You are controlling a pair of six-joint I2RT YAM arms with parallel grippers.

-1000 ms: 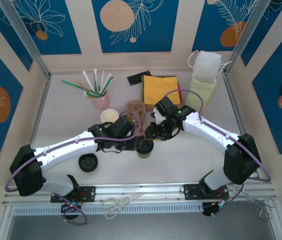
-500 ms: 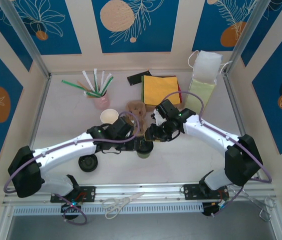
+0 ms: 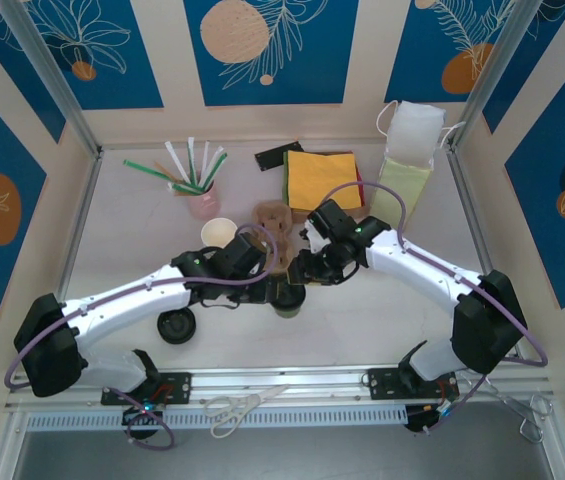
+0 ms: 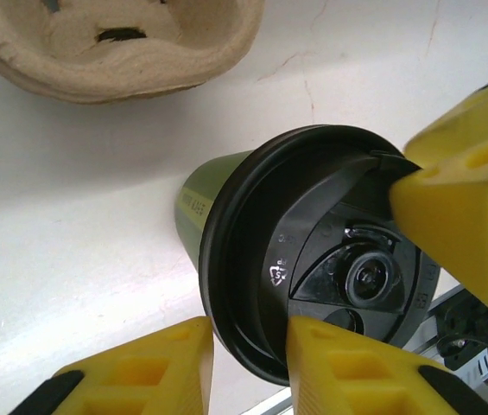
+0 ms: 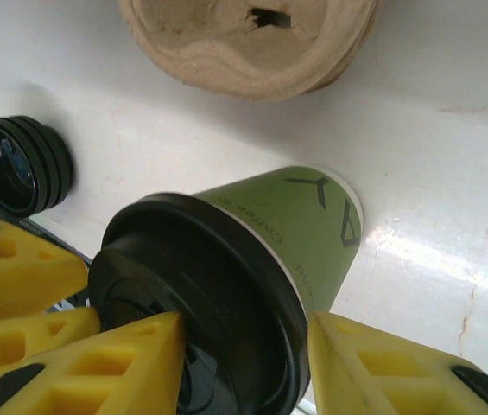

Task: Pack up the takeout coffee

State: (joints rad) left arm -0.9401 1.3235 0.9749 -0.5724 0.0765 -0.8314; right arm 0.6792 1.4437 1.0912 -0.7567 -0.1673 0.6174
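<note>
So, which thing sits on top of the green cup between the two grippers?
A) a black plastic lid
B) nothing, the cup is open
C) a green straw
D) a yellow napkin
A: the takeout coffee wears a round black lid, its rim between yellow fingers.

I read the takeout coffee as matt green paper, its lid smooth black plastic with a slight sheen. Pulp carrier: rough, fibrous brown moulded paper. Table: glossy white, fine cracks. Gripper fingers: matt yellow plastic. Spare lid stack: shiny black plastic
</note>
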